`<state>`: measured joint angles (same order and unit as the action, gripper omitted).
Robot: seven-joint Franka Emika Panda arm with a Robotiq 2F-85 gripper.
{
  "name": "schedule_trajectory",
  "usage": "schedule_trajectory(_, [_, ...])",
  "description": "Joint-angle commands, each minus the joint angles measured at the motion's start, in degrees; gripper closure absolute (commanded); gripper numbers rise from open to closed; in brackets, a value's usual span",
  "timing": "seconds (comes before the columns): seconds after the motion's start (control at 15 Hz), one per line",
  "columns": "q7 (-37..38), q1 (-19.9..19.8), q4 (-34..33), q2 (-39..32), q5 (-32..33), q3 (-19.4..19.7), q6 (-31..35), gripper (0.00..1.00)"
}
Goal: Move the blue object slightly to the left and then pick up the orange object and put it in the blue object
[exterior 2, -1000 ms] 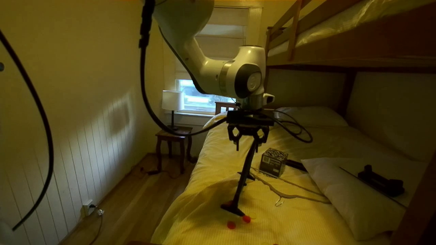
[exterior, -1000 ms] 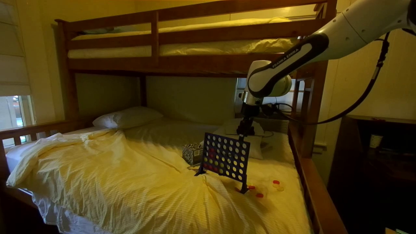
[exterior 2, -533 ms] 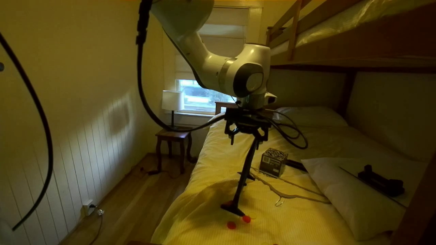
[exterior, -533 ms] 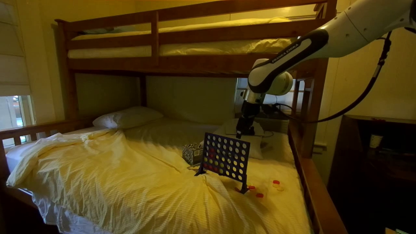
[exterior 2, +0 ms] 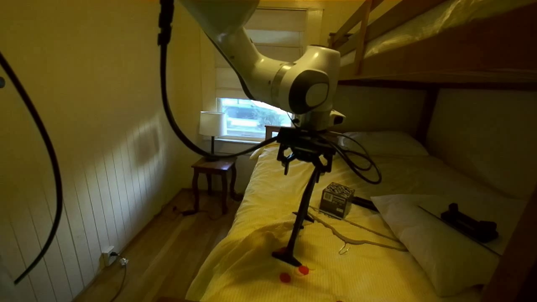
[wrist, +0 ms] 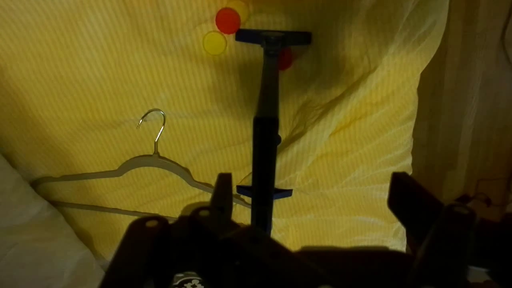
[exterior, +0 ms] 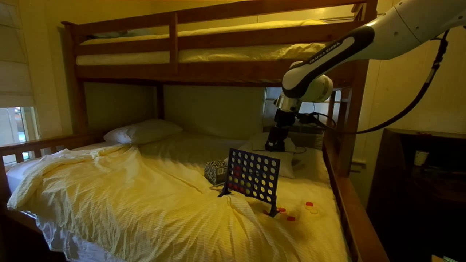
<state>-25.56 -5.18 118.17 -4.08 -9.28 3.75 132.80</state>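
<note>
The blue rack (exterior: 253,174) stands upright on its feet on the yellow bedspread, with some red and yellow discs in its holes. It shows nearly edge-on in an exterior view (exterior 2: 300,216) and from above in the wrist view (wrist: 265,160). Red-orange discs lie on the bed by its near foot (exterior: 291,218) (exterior 2: 285,277) (wrist: 228,20); which one is the orange object I cannot tell. My gripper (exterior 2: 302,173) is open and empty, close above the rack's top edge. In the wrist view the rack lies between the fingers (wrist: 311,178), nearer the left finger in the picture.
A patterned box (exterior 2: 337,200) stands beside the rack. A clothes hanger (wrist: 152,161) lies on the bedspread, partly under a pillow (exterior 2: 428,247) bearing a black item (exterior 2: 469,226). Yellow discs (wrist: 215,43) lie near the red ones. The upper bunk (exterior: 218,72) overhangs the bed.
My gripper has risen and tilted slightly, its fingers clearing the rack's top edge in an exterior view. The arm has shifted a little upward in both exterior views. The rack and discs have not moved.
</note>
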Motion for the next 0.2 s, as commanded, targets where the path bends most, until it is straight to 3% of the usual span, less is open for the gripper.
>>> schedule_trajectory(0.0, [0.1, -0.1, 0.0, 0.2, 0.1, -0.1, -0.3, 0.0])
schedule_trajectory(0.13, [0.1, -0.1, 0.0, 0.3, 0.1, -0.1, -0.4, 0.0])
